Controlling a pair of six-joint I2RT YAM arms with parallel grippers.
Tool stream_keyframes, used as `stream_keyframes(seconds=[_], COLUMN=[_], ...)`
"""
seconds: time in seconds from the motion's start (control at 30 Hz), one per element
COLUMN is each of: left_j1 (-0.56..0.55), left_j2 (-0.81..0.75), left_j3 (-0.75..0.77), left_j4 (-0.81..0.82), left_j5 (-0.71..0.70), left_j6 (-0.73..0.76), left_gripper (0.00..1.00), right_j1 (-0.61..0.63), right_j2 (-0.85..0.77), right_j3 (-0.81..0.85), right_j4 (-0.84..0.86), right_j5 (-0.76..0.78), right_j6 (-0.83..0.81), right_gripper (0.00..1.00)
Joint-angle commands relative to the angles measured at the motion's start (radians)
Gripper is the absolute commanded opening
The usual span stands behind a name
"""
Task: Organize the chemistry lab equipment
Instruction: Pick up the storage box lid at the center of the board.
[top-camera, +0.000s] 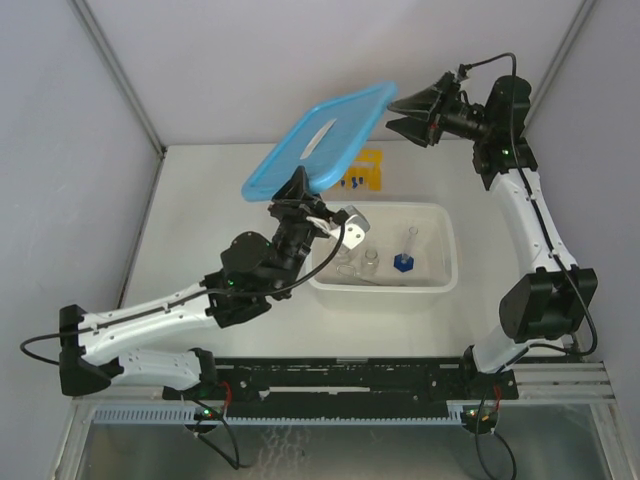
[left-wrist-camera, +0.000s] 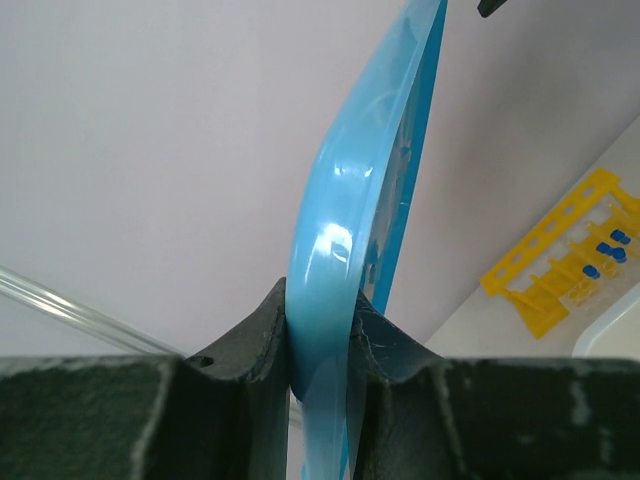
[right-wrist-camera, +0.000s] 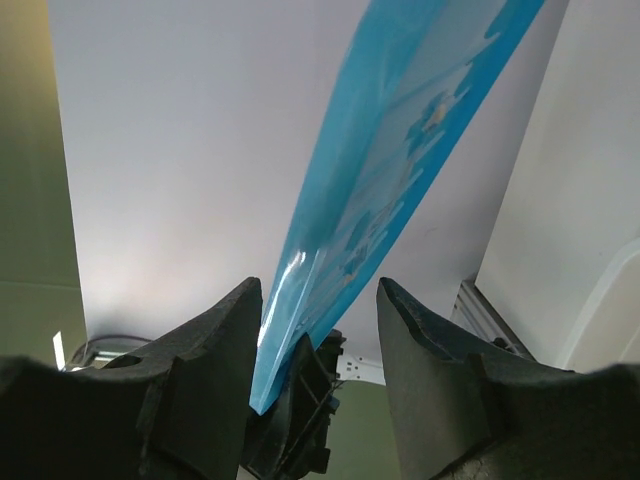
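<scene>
The left hand (left-wrist-camera: 320, 340) is clamped on the near edge of the blue lid (top-camera: 320, 140), holding it tilted in the air above the tub (top-camera: 432, 215). The right hand (top-camera: 410, 115) stands part open at the lid's far right corner; in the right wrist view the lid's edge lies between its fingers (right-wrist-camera: 210, 350), apart from both, so it grips nothing.

The lab equipment is in two places relative to the tub. Inside it stand clear glass vessels (top-camera: 358, 262) and a thin glass piece on a blue base (top-camera: 404, 262). Just behind the tub, on the bench (top-camera: 200, 220), lies the yellow rack (top-camera: 368, 172) with blue-capped tubes (left-wrist-camera: 605, 250) in it, partly hidden under the raised lid. All of this sits below both hands, touched by neither.

Risks, as I judge them: the lid hangs from one narrow pinch at its rim, so it could swivel or slip and drop onto the glass in the tub or knock the rack. If the right hand closes off-centre it may push the lid rather than catch it, twisting it out of the left hand's hold. Letting go on the left before the right has a firm grip would have the same result.
</scene>
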Motion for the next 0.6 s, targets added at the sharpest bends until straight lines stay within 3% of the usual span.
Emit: stream_keyframes(seconds=[0.0, 0.23, 0.43, 0.57], left_j1=[-0.025, -0.066, -0.103, -0.116], left_j2=[-0.022, -0.036, -0.031, -0.036], left_j3=[-0.022, -0.059, -0.092, -0.111], left_j4=[0.091, 0.140, 0.199, 0.242], left_j5=[0.015, 0.005, 0.006, 0.011], left_j6=[0.020, 0.042, 0.083, 0.112], left_gripper=[0.00, 0.00, 0.00, 0.00], right_j1=[0.007, -0.032, -0.039, -0.064], right_j2=[-0.039, 0.030, 0.092, 0.121], right_j3=[0.013, 0.082, 0.191, 0.167], right_j4=[0.048, 0.059, -0.058, -0.050], right_j5=[-0.001, -0.052, -0.067, -0.082], right_j6=[-0.007, 0.000, -0.067, -0.069], right_gripper=[0.50, 0.49, 0.49, 0.49])
